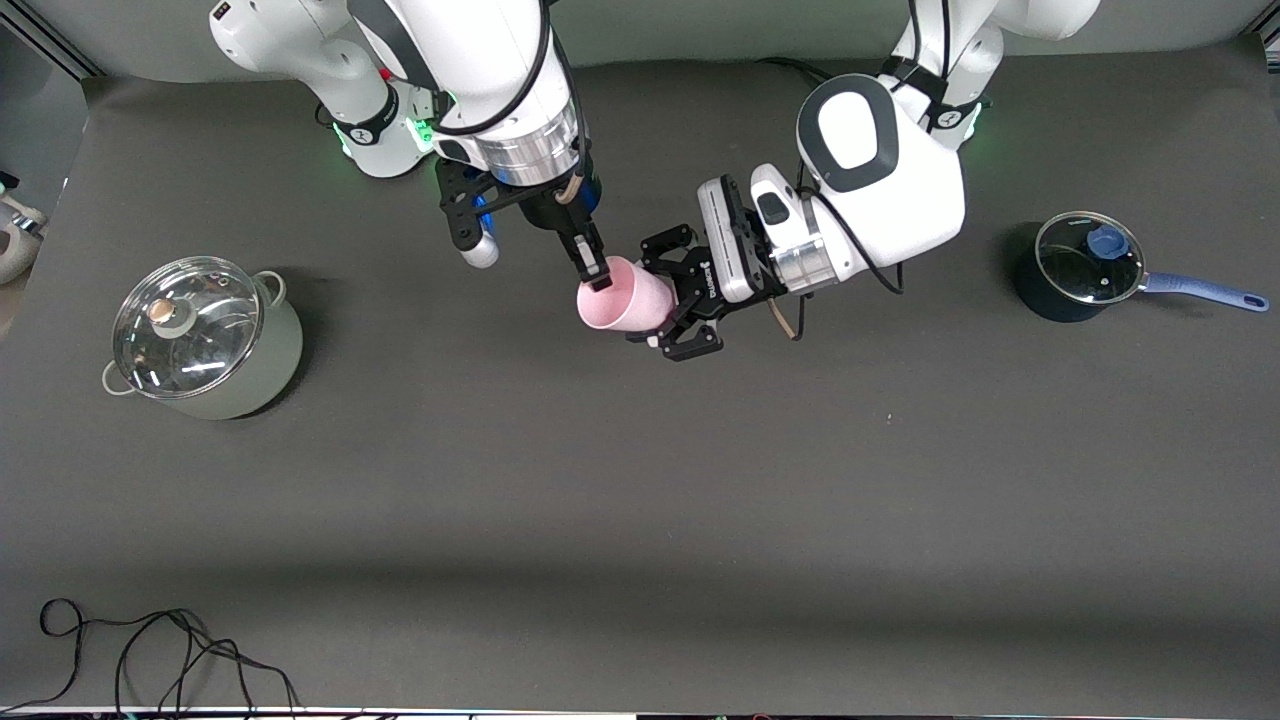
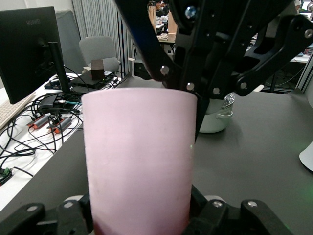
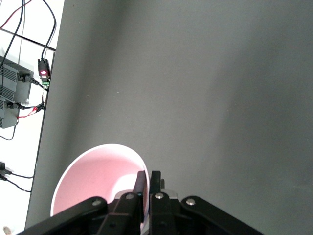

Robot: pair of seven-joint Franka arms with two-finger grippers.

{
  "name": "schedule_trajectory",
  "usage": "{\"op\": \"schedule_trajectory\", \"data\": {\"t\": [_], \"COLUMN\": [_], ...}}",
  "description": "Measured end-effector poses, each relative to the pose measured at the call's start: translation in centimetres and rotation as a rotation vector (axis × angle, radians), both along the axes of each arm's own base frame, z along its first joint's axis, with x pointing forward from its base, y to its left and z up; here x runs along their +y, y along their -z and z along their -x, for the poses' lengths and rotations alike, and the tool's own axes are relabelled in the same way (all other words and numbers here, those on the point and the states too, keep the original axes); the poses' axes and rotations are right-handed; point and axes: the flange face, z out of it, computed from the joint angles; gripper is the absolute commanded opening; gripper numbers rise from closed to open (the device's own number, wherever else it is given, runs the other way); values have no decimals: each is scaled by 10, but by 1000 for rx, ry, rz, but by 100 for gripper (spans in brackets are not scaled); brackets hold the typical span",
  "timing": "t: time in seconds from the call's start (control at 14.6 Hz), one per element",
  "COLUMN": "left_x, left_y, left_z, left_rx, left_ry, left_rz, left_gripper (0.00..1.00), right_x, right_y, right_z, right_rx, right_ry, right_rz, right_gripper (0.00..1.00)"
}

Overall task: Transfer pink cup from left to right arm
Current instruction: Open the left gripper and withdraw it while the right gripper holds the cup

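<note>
Mid-handover above the table's middle — your right gripper [image 1: 596,272] pinches the small pale-pink plastic tumbler's [image 1: 622,296] rim, left gripper [image 1: 672,300] clamped round its base — release left next.

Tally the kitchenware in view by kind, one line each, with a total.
Pink cup: 1
Lidded stockpot, pale green: 1
Lidded saucepan, blue handle: 1
Total: 3
</note>
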Motion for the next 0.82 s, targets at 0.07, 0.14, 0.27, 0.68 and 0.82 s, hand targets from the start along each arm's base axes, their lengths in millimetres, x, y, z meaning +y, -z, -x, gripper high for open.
{"op": "schedule_trajectory", "data": {"t": [0.07,0.14,0.27,0.68,0.82], "left_x": [2,4,5,8,22], "left_y": [0,-1,-1,0,4], "left_z": [-1,-2,-4,-6,-14], "left_rx": [-1,-1,-1,3,16], "left_ry": [-4,-7,-10,-18,-31], "left_rz": [0,0,0,0,-1], "left_gripper": [98,98,98,98,98], "right_x": [-1,-3,-5,-16,-35], "right_y": [0,1,1,1,2], "right_z": [-1,-3,-5,-14,-28], "right_rx": [-3,-4,-5,-31,-35], "right_ry": [2,5,10,-106,-149], "right_rz": [4,6,8,40,63], "right_gripper": [0,0,0,0,0]}}
